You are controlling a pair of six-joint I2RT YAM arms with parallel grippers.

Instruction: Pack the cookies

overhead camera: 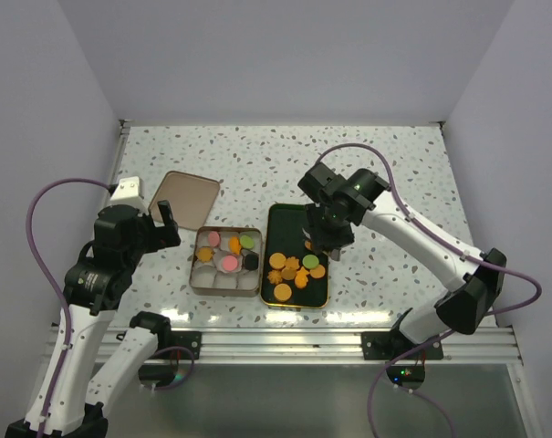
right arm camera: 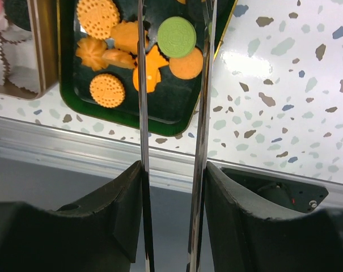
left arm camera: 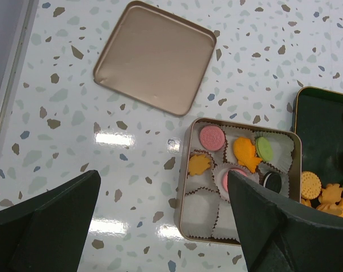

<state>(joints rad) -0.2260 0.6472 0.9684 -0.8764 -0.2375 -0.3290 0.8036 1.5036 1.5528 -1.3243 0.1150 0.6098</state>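
My right gripper (overhead camera: 319,245) hangs over a dark green rectangular metal tray (overhead camera: 285,222). Its two thin blade-like fingers (right arm camera: 142,85) are set narrowly apart and hold nothing, bracketing a green round cookie (right arm camera: 177,37) without touching it. The small orange round and flower-shaped cookies (overhead camera: 292,272) lie loose at the tray's near end. A few pink, orange, green and dark ones sit in the white paper cups of the square gold tin (left arm camera: 185,170) just left of the tray. They look light, stiff and crumbly, so I judge a gentle pinch across opposite edges safest. My right arm reaches forward with the wrist bent down. My left gripper (left arm camera: 162,180) hovers wide open and empty near the flat gold lid (left arm camera: 154,56) on the speckled desk (overhead camera: 394,164).
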